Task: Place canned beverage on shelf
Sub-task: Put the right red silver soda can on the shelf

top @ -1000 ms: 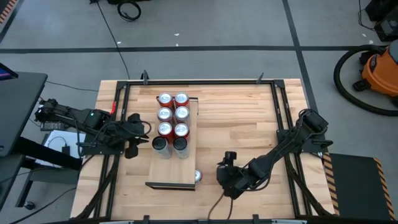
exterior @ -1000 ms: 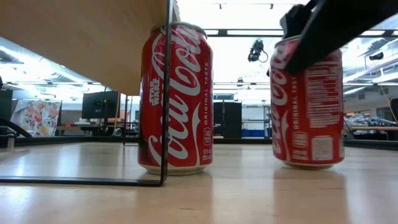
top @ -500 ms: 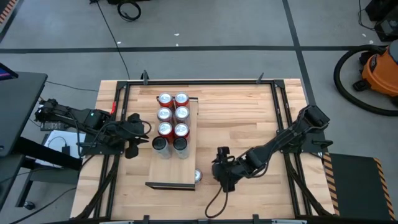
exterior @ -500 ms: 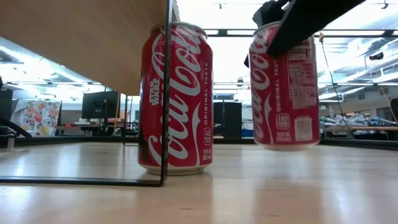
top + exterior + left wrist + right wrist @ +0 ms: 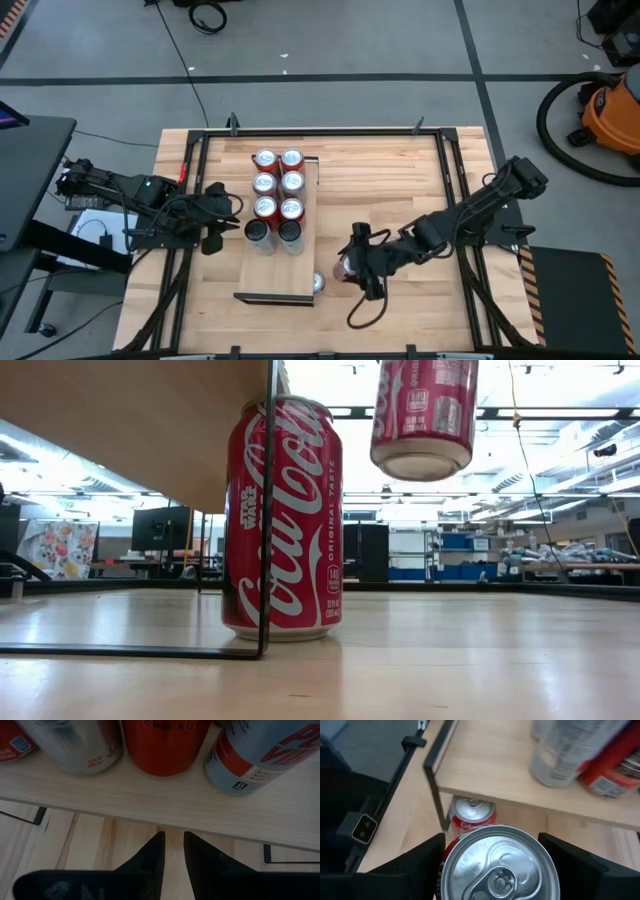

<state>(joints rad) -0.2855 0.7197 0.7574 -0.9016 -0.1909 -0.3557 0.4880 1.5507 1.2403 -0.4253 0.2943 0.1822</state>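
Note:
The shelf (image 5: 277,262) is a pale board on thin black legs at the table's left centre. Several cans (image 5: 278,195) stand on its far half. My right gripper (image 5: 352,266) is shut on a red cola can (image 5: 424,415), which it holds in the air just right of the shelf's near end. Another red can (image 5: 283,520) stands on the table by the shelf's near right leg (image 5: 268,510), and shows in the right wrist view as the can (image 5: 471,815) below the board. My left gripper (image 5: 173,845) stays shut at the shelf's left side. My right gripper pinches the can's side walls just below its top rim (image 5: 451,851) between its two fingers (image 5: 417,862). The fingers come from the table's right, slanting down. The can hangs about upright with its top (image 5: 497,865) up and its base (image 5: 420,463) lifted clear of the table.
The near third of the shelf's board (image 5: 520,765) is bare. Black frame rails (image 5: 460,200) run along the table's sides. Bare tabletop (image 5: 390,190) lies between the shelf and the right arm.
My right gripper has lifted the red can off the table. It has carried the can up and toward the shelf's near right end, tipping its wrist more level. The can now hangs well above the tabletop. The standing can has not moved.

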